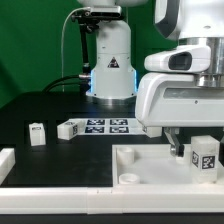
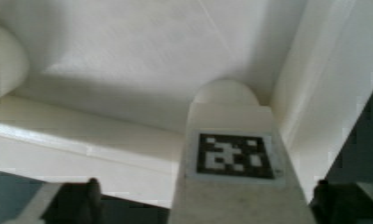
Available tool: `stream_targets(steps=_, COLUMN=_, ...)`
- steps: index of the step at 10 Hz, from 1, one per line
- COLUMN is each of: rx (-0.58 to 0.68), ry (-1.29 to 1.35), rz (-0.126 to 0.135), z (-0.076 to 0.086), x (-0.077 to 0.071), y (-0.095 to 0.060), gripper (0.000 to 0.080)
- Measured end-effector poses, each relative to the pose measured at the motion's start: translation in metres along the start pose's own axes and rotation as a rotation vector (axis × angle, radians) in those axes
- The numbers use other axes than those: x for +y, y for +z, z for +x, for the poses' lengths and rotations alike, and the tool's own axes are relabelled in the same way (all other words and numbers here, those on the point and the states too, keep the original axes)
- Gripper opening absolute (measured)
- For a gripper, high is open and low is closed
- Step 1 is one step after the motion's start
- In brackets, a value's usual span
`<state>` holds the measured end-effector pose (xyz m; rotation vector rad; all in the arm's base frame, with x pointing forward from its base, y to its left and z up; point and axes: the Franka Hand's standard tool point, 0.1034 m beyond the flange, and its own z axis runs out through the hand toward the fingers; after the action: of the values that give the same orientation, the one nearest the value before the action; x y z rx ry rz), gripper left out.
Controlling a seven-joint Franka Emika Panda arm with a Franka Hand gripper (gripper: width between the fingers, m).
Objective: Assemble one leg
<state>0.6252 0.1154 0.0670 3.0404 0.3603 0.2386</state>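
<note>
A leg (image 2: 227, 150), a stubby white post with a black-and-white tag on its side, stands between my fingers in the wrist view. One finger (image 2: 76, 202) is a clear gap away from it and the other (image 2: 337, 200) is close beside it. In the exterior view the same leg (image 1: 205, 158) stands at the far right part of the white square panel (image 1: 150, 160), under my gripper (image 1: 192, 148). The gripper (image 2: 204, 205) is open around the leg. A second leg (image 1: 37, 133) stands alone on the dark table at the exterior view's left.
The marker board (image 1: 105, 125) lies mid-table with another small white tagged part (image 1: 68, 129) at its left end. A white raised border (image 1: 60, 190) runs along the front and a white block (image 1: 5, 163) sits at the left edge. The robot base (image 1: 110, 60) stands behind.
</note>
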Motion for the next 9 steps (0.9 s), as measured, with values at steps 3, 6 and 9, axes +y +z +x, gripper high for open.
stream_targets(steps=3, rx=-0.001, ry=0.054, rz=0.001, z=0.0, x=0.0, y=0.0, gripper=0.0291)
stream_targets(steps=6, rx=0.002, ry=0.412, rz=0.002, z=-0.001, x=-0.008, y=0.001, gripper=0.0291)
stream_targets(steps=9, rx=0.006, ry=0.848, rz=-0.007, z=-0.001, x=-0.01, y=0.001, gripper=0.0291)
